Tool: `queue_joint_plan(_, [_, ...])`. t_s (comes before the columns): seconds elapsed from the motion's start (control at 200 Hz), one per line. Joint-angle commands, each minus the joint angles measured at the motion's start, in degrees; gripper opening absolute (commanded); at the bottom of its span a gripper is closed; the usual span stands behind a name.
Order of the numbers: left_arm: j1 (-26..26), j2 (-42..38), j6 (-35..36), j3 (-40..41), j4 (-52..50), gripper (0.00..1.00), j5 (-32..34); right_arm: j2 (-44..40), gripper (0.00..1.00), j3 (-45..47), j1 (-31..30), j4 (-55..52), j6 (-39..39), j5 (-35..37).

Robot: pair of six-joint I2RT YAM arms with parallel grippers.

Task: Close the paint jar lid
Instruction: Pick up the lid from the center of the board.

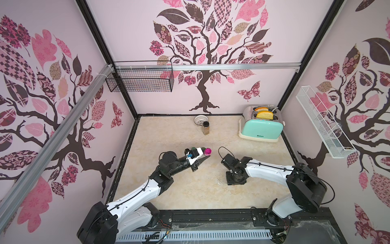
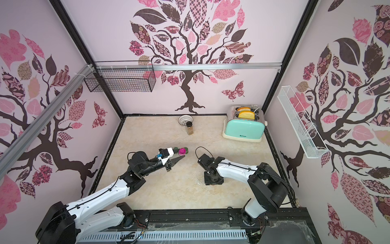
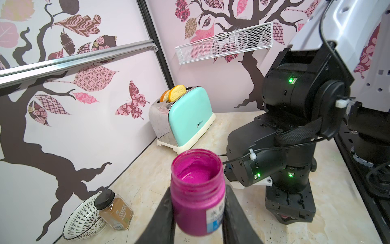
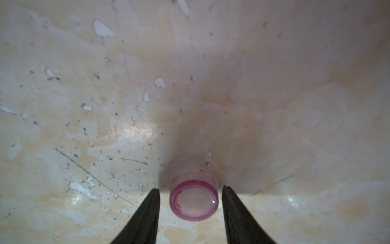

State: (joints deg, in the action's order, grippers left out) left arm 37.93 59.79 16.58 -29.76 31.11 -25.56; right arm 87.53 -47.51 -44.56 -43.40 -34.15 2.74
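My left gripper (image 3: 198, 191) is shut on the magenta paint jar (image 3: 197, 190), a finger pressed on each side of it. The jar has no lid on and shows wet magenta paint inside. Both top views show the jar (image 1: 207, 151) (image 2: 182, 151) held near the table's middle. The lid (image 4: 193, 200), clear with a magenta ring, lies on the table. My right gripper (image 4: 191, 189) points straight down over it, open, one finger on each side with a small gap to the lid. In a top view, the right gripper (image 1: 236, 179) hides the lid beneath it.
A mint toaster (image 1: 261, 127) with bread slices stands at the back right. A spice jar (image 1: 206, 128) and a patterned bowl (image 1: 201, 120) sit by the back wall. A black wire basket (image 1: 140, 81) and a white one (image 1: 322, 122) hang on the walls.
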Motion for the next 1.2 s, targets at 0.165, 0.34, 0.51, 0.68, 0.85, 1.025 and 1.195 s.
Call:
queue_joint_plan(0.165, [0.2,-1.3,0.3,0.4,0.0,0.2,0.0,0.4,0.47,0.3,-0.3,0.5,-0.6,0.7])
queue_joint_plan(0.34, [0.2,-1.3,0.2,0.3,0.0,0.2,-0.1,1.1,0.44,0.3,-0.3,0.7,-0.9,0.3])
queue_joint_plan(0.51, [0.2,-1.3,0.3,0.3,0.0,0.2,-0.2,1.2,0.43,0.5,-0.3,0.6,-1.1,0.3])
queue_joint_plan(0.68, [0.2,-1.3,0.3,0.3,-0.1,0.21,-0.3,1.8,0.43,0.5,-0.3,0.9,-1.0,0.3])
queue_joint_plan(0.85, [0.2,-1.3,0.4,0.3,-0.2,0.21,-0.3,1.9,0.37,0.3,-0.3,1.0,-0.8,0.1])
queue_joint_plan(1.025, [0.2,-1.2,0.3,0.4,-0.2,0.2,-0.8,-1.0,0.32,-1.1,-0.3,-1.0,0.6,0.9])
queue_joint_plan(1.195, [0.3,-0.6,0.0,0.0,-0.3,0.2,-2.6,-7.5,0.29,-7.0,-0.3,-6.3,4.6,1.2])
